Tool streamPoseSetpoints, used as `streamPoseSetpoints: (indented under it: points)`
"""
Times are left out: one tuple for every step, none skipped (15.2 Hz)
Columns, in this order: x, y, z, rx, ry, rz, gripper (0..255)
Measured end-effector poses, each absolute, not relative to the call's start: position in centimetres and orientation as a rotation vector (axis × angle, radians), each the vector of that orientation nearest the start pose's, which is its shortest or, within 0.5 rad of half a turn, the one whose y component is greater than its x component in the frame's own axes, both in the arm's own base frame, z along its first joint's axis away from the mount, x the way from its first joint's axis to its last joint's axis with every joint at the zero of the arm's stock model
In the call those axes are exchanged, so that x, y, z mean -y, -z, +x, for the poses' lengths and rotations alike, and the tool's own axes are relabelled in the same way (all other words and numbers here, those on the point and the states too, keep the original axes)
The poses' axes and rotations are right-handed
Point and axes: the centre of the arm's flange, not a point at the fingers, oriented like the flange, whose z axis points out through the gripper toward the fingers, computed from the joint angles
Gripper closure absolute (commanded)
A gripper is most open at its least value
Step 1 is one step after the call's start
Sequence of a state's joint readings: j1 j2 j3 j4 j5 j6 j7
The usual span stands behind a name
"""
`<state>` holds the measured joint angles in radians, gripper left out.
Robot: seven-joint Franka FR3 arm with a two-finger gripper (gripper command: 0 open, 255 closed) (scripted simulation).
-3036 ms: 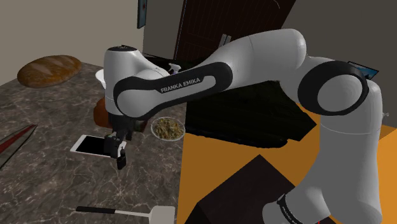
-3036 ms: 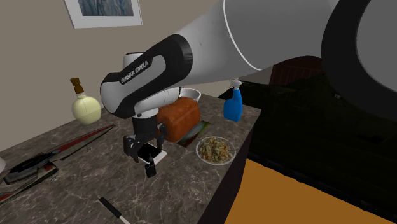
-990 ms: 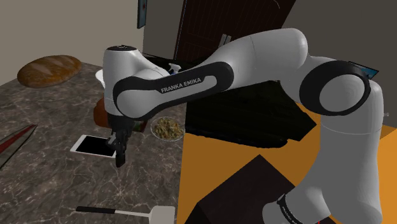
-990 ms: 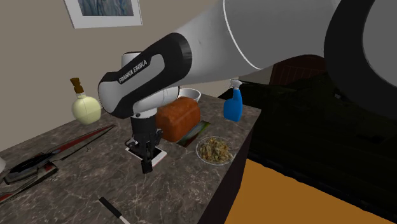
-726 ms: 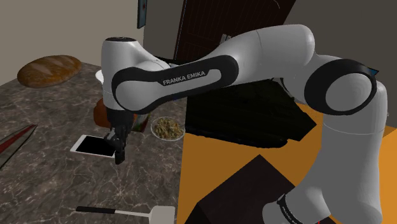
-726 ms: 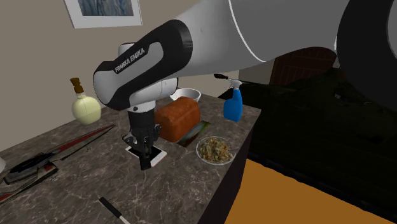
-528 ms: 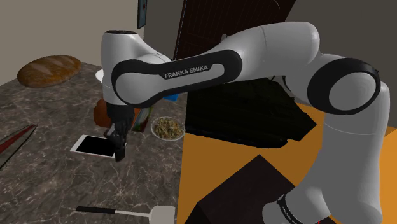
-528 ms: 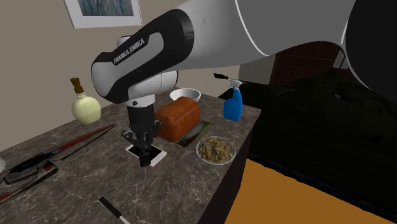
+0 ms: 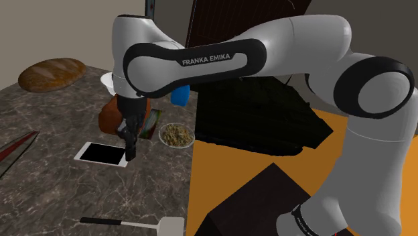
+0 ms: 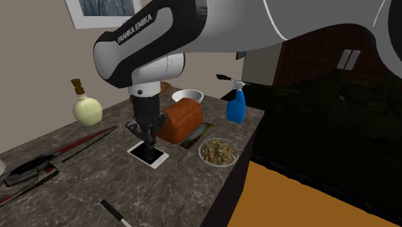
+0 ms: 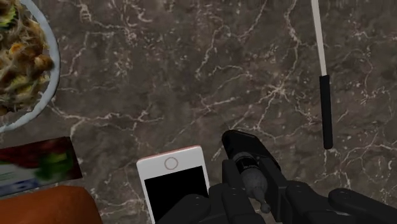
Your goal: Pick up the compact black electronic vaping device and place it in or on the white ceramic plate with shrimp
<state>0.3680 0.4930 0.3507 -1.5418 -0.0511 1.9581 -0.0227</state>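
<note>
With your claw [image 9: 128, 137] pinching the black vaping device [image 11: 249, 165] just above the tabletop [image 11: 191, 76] beside the phone [image 11: 173, 184], carry it level to the plate [image 11: 55, 63] (clear of the brown loaf [image 10: 181, 118]) and lower before you release.

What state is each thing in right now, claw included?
claw, shut on the black vaping device.
black vaping device, clamped in the claw above the counter, not yet on the plate.
plate, filled with food, no device on it.
phone, lying flat, screen dark.
spray bottle, upright.
round bottle, upright, stopper in.
</note>
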Motion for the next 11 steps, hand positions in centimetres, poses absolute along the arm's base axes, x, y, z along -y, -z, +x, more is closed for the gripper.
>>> streamPoseSetpoints:
  points:
    - [-40.8, -37.8, 54.1, 1.082, -0.129, -2.846, 255]
    - [-39.6, -37.9, 54.7, 1.081, -0.129, -2.846, 255]
    - [-38.5, -38.2, 55.0, 1.081, -0.129, -2.847, 255]
    - [-37.4, -38.2, 55.4, 1.082, -0.128, -2.846, 255]
    - [-36.1, -37.8, 56.0, 1.082, -0.128, -2.846, 255]
    - [-34.8, -37.9, 56.4, 1.081, -0.129, -2.847, 255]
    - [-33.7, -38.4, 57.0, 1.081, -0.129, -2.846, 255]
    - [-32.4, -38.4, 57.6, 1.081, -0.129, -2.847, 255]
    - [-31.3, -38.7, 58.0, 1.081, -0.129, -2.847, 255]
    - [-29.9, -38.8, 58.4, 1.081, -0.129, -2.847, 255]
    - [-28.4, -38.6, 58.9, 1.081, -0.129, -2.847, 255]
